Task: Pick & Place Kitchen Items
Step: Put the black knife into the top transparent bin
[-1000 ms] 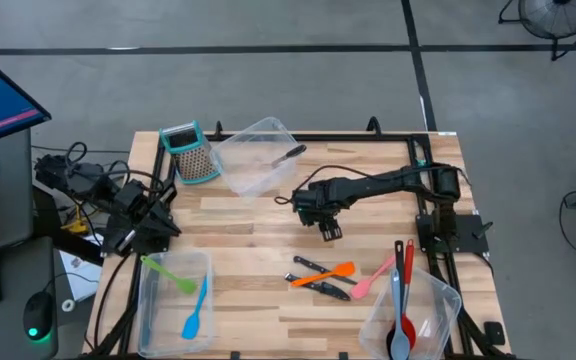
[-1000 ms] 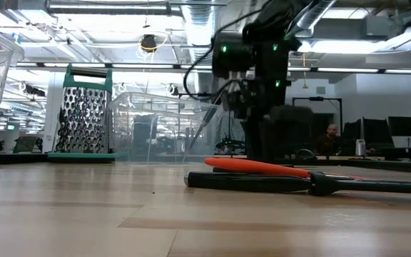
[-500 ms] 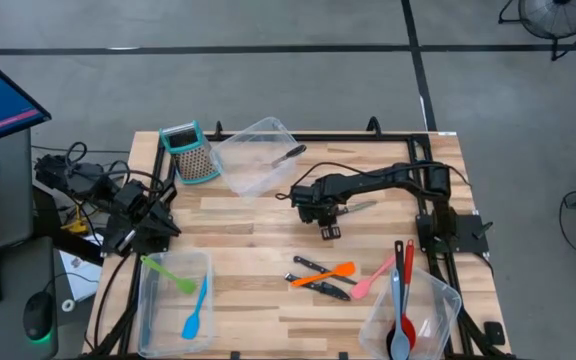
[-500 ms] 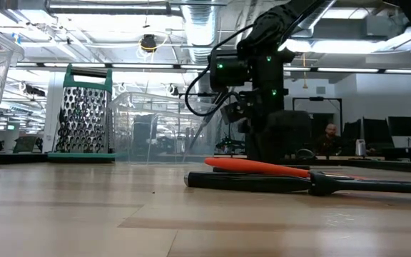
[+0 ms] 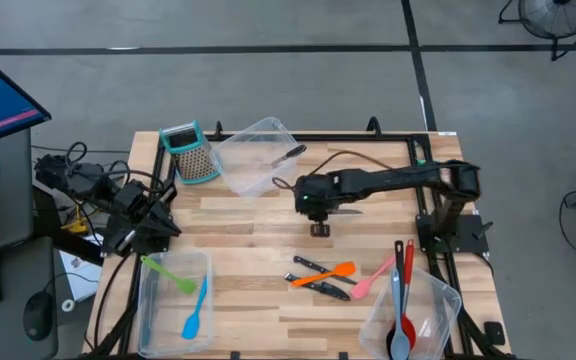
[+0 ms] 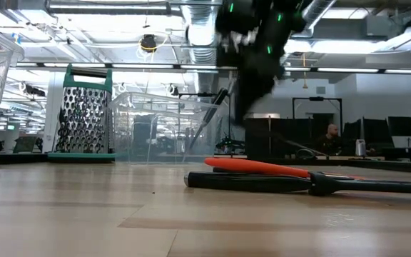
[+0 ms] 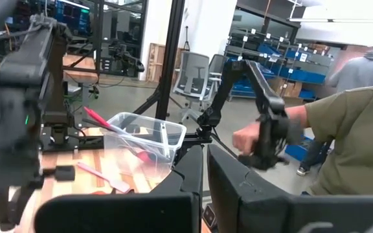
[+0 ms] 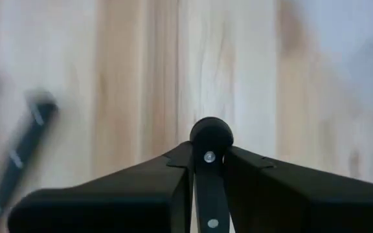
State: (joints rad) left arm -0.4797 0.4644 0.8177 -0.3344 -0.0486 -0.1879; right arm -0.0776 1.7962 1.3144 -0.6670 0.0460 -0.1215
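Note:
My right gripper (image 8: 209,155) is over the middle of the table (image 5: 248,215) and is shut on a black-handled knife (image 8: 210,136). The knife's grey blade (image 5: 354,210) shows beside the arm. An orange spatula (image 5: 326,273), a pink spatula (image 5: 371,279) and two black-handled knives (image 5: 308,264) (image 5: 325,289) lie flat on the table nearer the front edge. Another knife (image 5: 288,155) leans in the far tub (image 5: 256,152). At the table's left edge my left gripper (image 5: 163,225) is shut on nothing. My right gripper pinches the knife's black riveted handle (image 8: 209,169) between its two fingers (image 8: 173,169). The handle's rounded butt end (image 8: 211,133) sticks out past the fingertips. The fingers slant steeply down from above. The gripper (image 6: 252,64) is a little above the table, and the knife seems lifted clear.
A box grater (image 5: 190,152) stands at the far left. The near-left tub (image 5: 158,300) holds a green and a blue spatula; the near-right tub (image 5: 433,300) holds spoons and a ladle. A person (image 7: 348,142) stands beyond the table's front right side.
My right gripper has risen from close above the table and rolled a little at the wrist, bringing the knife up with it. The knife's blade, hidden under the arm a second ago, now shows beside it.

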